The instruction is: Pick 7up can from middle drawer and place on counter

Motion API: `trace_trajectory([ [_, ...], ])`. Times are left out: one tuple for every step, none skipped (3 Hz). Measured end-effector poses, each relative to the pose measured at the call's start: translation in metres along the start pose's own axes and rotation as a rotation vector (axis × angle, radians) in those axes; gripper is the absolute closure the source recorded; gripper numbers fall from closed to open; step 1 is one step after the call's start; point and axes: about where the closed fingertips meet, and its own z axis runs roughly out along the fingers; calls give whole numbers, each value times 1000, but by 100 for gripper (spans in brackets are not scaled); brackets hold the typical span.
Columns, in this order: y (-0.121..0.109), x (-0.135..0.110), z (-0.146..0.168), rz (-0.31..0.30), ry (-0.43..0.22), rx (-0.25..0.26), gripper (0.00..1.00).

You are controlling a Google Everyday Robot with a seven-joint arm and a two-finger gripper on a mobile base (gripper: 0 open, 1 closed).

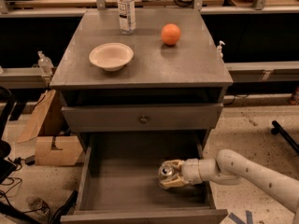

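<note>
The 7up can (164,171), with its shiny silver top, stands on the grey floor of the open middle drawer (117,183), right of centre. My gripper (167,174) reaches in from the right on a white arm (243,169). Its tan fingers (173,164) sit on either side of the can and are closed against it. The can still rests on the drawer floor. The counter (149,71) is the grey cabinet top above.
On the counter stand a white bowl (111,56), an orange (171,34) and a clear plastic bottle (126,3). The drawer front with a round knob (143,119) above is closed. A cardboard box (51,146) lies on the floor to the left.
</note>
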Motion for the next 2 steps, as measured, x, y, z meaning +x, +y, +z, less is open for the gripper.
trace_trajectory([
  [-1, -32, -17, 18, 4, 8, 95],
  [8, -106, -71, 107, 0, 3, 100],
])
